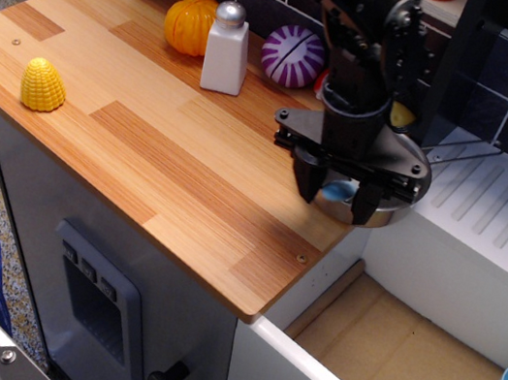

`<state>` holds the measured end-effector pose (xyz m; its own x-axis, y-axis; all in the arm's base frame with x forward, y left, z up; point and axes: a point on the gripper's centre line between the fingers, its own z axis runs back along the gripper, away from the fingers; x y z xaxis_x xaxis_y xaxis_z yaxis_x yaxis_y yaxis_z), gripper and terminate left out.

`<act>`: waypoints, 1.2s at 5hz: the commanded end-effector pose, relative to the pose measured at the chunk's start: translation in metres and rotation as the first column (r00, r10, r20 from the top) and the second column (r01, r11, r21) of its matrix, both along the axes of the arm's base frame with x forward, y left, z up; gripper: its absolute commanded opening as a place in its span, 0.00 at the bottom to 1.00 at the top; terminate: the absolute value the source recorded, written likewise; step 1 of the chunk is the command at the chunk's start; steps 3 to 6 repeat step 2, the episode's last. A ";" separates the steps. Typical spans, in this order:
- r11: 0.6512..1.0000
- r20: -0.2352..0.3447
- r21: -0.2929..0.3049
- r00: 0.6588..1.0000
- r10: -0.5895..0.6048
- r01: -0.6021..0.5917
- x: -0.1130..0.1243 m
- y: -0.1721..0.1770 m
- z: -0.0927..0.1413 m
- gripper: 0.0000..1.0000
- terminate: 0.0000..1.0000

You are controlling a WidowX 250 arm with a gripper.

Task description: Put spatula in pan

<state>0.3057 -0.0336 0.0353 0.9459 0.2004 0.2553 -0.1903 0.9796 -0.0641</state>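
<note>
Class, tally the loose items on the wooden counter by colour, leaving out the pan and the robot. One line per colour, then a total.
Orange: 1, pumpkin
Yellow: 1, corn
White: 1, shaker
Purple-striped: 1, ball
Total: 4

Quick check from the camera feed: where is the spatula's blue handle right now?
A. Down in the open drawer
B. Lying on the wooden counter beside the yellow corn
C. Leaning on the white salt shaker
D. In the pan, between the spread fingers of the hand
D: the light blue handle of the spatula shows inside the pan at the counter's right edge, just below the hand, whose fingers stand apart on either side of it.
</note>
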 end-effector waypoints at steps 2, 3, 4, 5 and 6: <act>1.000 0.039 -0.005 0.999 0.003 -0.003 0.007 0.001 0.010 1.00 1.00; 1.000 0.039 -0.005 0.999 0.003 -0.003 0.007 0.001 0.010 1.00 1.00; 1.000 0.039 -0.005 0.999 0.003 -0.003 0.007 0.001 0.010 1.00 1.00; 1.000 0.039 -0.005 0.999 0.003 -0.003 0.007 0.001 0.010 1.00 1.00; 1.000 0.039 -0.005 0.999 0.003 -0.003 0.007 0.001 0.010 1.00 1.00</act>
